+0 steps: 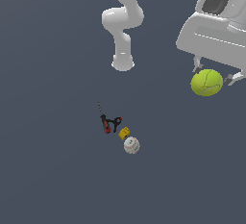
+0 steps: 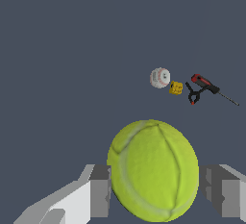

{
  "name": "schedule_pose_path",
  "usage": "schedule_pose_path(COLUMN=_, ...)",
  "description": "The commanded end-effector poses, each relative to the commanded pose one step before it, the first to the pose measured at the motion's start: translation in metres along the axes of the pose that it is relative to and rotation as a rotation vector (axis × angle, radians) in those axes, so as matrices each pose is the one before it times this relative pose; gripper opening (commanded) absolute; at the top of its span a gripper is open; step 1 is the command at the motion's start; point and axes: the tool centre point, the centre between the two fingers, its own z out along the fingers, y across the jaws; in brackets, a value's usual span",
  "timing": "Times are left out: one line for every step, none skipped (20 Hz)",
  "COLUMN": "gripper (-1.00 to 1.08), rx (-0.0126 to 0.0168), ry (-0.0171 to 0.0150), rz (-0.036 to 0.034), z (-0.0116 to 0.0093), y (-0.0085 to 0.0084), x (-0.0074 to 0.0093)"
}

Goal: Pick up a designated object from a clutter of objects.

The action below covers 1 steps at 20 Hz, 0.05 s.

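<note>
A: Wrist view first: where is the tennis ball [image 2: 153, 169]?

B: Clamped in the end effector [image 2: 154, 189], a finger pressed against each side of it. Its curved seam lines show plainly.

A: And from the exterior view?

B: The tennis ball [image 1: 207, 82] hangs under the end effector [image 1: 214, 80], lifted well clear of the desk [image 1: 48, 170], toward the exterior view's right.

A: What lies below?

B: The other items sit grouped on the desk, well apart from the ball. The white baseball [image 1: 131, 145] lies just beside the small yellow block [image 1: 124, 133], and next to the block lies the thin black-and-red tool [image 1: 107, 121].

A: Are the baseball and block touching?

B: Close, but I cannot tell.
</note>
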Motion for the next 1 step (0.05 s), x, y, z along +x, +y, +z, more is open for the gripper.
schedule_pose_path(gripper=-1.00, rx=0.00126, ry=0.00090, rz=0.00001, z=-0.00215, y=-0.00076, x=0.00047)
